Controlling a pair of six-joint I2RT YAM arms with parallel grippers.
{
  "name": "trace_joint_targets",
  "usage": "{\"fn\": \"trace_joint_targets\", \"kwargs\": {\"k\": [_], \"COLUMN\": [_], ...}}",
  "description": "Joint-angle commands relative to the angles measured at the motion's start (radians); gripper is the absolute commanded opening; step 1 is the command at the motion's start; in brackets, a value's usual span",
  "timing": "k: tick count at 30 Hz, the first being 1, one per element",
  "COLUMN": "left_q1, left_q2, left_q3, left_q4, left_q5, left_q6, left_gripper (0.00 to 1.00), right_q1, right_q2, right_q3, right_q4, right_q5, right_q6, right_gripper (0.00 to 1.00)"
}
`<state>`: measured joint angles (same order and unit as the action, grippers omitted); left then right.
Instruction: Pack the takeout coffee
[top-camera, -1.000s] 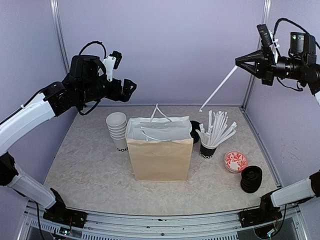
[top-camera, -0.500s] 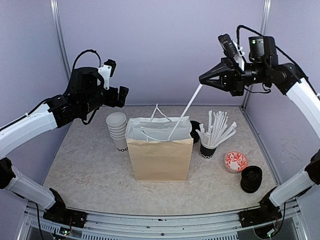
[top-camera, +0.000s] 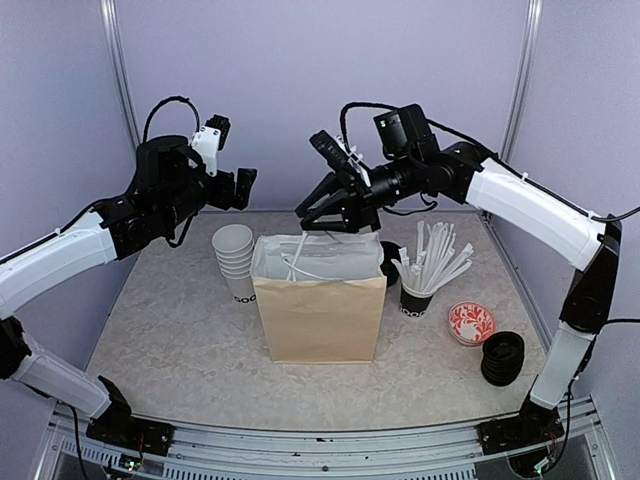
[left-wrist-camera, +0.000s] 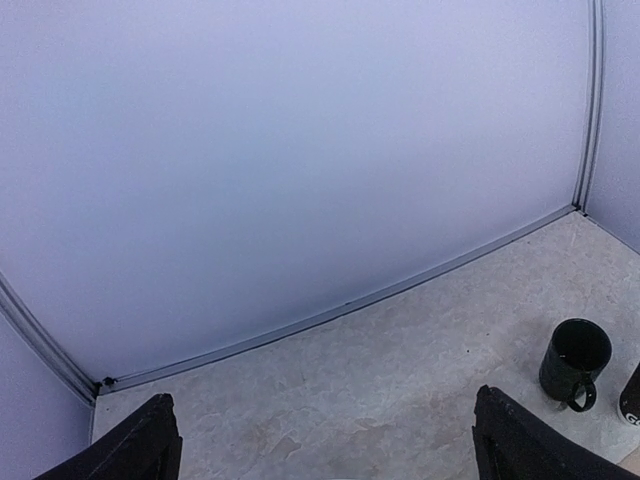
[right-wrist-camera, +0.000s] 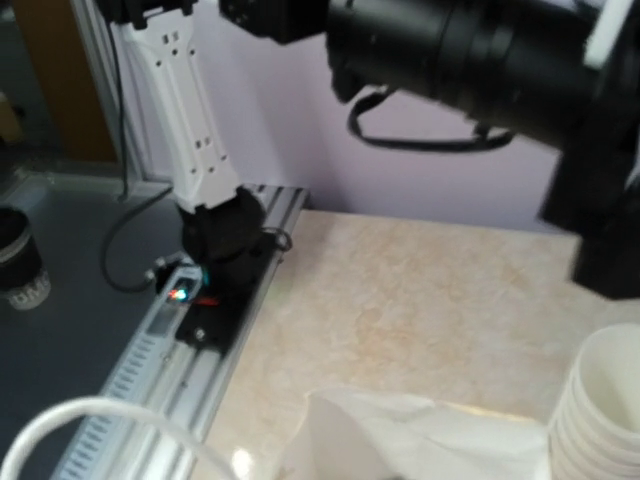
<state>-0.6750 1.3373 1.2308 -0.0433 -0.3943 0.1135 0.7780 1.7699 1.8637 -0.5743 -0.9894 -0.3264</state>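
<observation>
- Right tool (top-camera: 318, 212) is hovering over the open paper bag (top-camera: 320, 315), poised for a drop; its grip, I cannot tell.
- Left tool (top-camera: 238, 188) is hanging released, empty, aside.

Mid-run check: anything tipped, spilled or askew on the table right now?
Nothing stands out. The paper bag stands upright and open, the stack of white cups beside it is upright, and the black cup of white sticks is upright; no spill shows.

The right claw (top-camera: 318, 220) hangs over the mouth of the paper bag (top-camera: 320, 310), while the table (top-camera: 170, 350) in front lies open.
</observation>
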Motion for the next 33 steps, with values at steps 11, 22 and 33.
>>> {"fn": "trace_joint_targets", "kwargs": {"k": [11, 22, 33], "left_q1": [0.17, 0.301, 0.299], "left_q2": [-0.098, -0.148, -0.136], "left_q3": [-0.119, -0.185, -0.176], "left_q4": [0.129, 0.136, 0.125], "left_q5": [0.282, 0.433, 0.482], "left_q6": [-0.171, -0.159, -0.156], "left_gripper": [0.99, 0.99, 0.99], "right_q1": [-0.117, -0.442, -0.554], "right_q2": [-0.229, -0.434, -0.606], "right_q3": [-0.093, -0.47, -0.633], "right_q4": [-0.111, -0.13, -0.23], "right_q5": [0.18, 0.348, 0.427], "right_q6": [-0.136, -0.107, -0.16], "right_gripper": [0.54, 0.45, 0.42]}}
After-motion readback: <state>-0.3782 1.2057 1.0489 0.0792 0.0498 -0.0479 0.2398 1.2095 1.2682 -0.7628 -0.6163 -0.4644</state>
